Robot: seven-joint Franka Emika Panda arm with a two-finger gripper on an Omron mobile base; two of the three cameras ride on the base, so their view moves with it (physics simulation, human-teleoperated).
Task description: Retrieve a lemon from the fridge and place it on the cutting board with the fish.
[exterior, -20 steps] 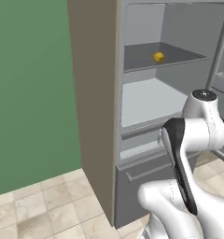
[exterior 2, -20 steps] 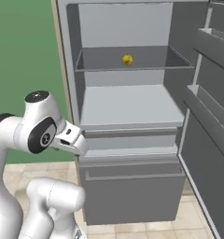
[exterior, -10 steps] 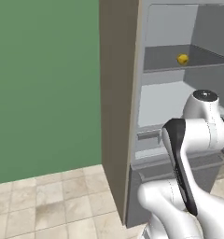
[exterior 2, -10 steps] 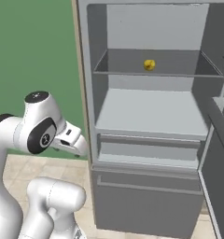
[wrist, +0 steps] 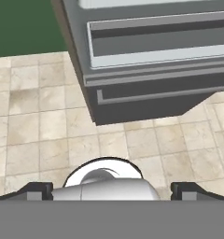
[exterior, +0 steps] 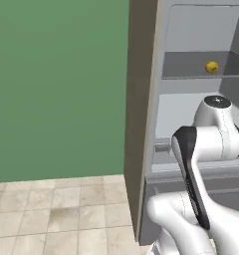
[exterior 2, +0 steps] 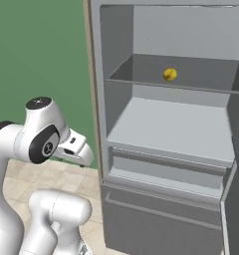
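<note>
The fridge (exterior 2: 166, 149) stands open, its grey shelves and bottom drawer exposed, with a beige side panel (exterior: 141, 114) toward the green wall (exterior: 57, 84). The lemon (exterior 2: 170, 74) sits alone on the upper shelf (exterior 2: 141, 82), toward the front; in the left base view it shows as a small yellow spot (exterior: 211, 66) on that same shelf, high above the arm's folded elbow.

The fingers (wrist: 112, 190) are spread wide apart and hold nothing; their two dark tips show at the bottom corners of the hand view, pointing down at the tiled floor (wrist: 39, 126). Ahead of the fingers in that view lies the lowest part of the fridge, the drawer front (wrist: 156, 44) and the dark base beneath it. The lemon is well above and beyond the fingers, with the middle shelf (exterior 2: 171, 132) and the drawer between them. In the right base view the hand (exterior 2: 74, 149) hangs beside the left edge of the fridge opening, about level with the middle shelf, not touching the cabinet.
</note>
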